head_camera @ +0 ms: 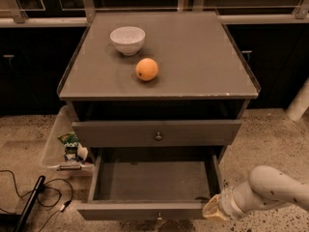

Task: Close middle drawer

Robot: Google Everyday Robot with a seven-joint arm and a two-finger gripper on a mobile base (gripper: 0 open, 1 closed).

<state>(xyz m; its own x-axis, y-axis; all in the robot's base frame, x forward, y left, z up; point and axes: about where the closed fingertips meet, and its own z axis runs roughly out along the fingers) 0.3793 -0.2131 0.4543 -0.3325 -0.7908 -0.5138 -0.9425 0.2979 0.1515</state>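
Grey top (193, 57) bears bowl (127, 39), orange (147, 69); pincer (212, 210), state unclear, at middle drawer (154, 180).

The hand (213, 210) sat at the front right corner of the middle drawer (125, 210), whose front and knob (159, 217) were in view above the bottom edge. The arm (273, 190) ran off the right edge. The packets in the clear bin (50, 145) were too small to identify.
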